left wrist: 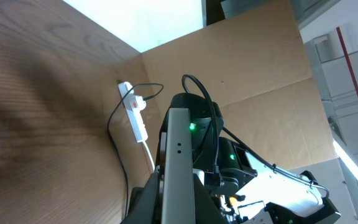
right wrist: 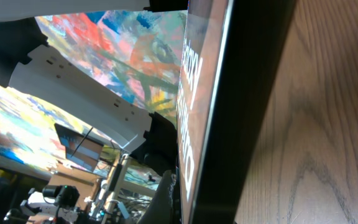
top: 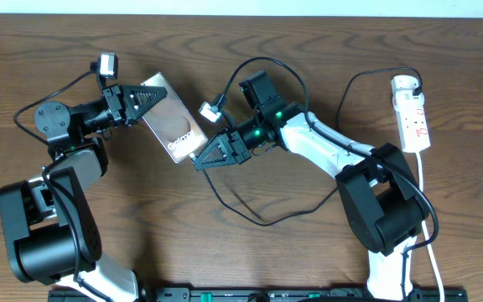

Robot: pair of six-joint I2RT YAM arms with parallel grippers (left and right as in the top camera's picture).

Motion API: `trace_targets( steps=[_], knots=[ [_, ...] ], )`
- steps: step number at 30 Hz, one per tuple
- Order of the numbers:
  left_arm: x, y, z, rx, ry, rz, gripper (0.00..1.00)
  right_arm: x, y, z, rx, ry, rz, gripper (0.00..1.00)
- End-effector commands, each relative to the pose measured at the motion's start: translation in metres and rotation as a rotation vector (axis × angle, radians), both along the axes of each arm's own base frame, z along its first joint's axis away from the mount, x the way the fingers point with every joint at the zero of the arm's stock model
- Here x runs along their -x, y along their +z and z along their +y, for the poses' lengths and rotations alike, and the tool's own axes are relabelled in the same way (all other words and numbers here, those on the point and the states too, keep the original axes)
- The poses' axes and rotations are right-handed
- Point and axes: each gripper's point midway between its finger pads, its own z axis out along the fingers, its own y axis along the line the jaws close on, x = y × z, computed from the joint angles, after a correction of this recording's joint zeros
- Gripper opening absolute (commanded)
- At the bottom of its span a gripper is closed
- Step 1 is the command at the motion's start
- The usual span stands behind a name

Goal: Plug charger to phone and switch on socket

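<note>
The phone (top: 171, 122), a dark-brown slab with white lettering, is held off the table between both arms. My left gripper (top: 141, 99) is shut on its upper-left end; the left wrist view shows the phone's thin edge (left wrist: 178, 168) between the fingers. My right gripper (top: 208, 154) is at its lower-right end, and the charger cable's plug is between its fingers. The charger's black cable (top: 258, 220) loops on the table from the adapter (top: 407, 84) in the socket (top: 414, 117) to the right gripper. Its plug tip is hidden.
The socket's white cord (top: 426, 201) runs down the right side past the right arm's base. The socket also shows in the left wrist view (left wrist: 135, 115). A brown cardboard wall (left wrist: 253, 74) stands beyond the table. A black rail (top: 250, 294) lies along the front edge.
</note>
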Motion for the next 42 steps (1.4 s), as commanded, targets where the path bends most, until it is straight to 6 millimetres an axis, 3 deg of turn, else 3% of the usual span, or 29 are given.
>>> trace_targets(
  steps=[1,31,42],
  knots=[
    [0.005,0.009,-0.003,-0.026,-0.031,-0.044,0.07,-0.004,0.0,-0.003,-0.013,-0.002,0.005,0.01],
    [0.005,0.009,-0.003,-0.036,-0.031,-0.071,0.07,-0.014,-0.005,-0.007,0.009,-0.04,-0.01,0.01],
    [0.007,0.009,-0.018,-0.039,-0.064,-0.092,0.07,-0.022,-0.003,-0.003,0.02,-0.061,-0.016,0.01]
  ],
)
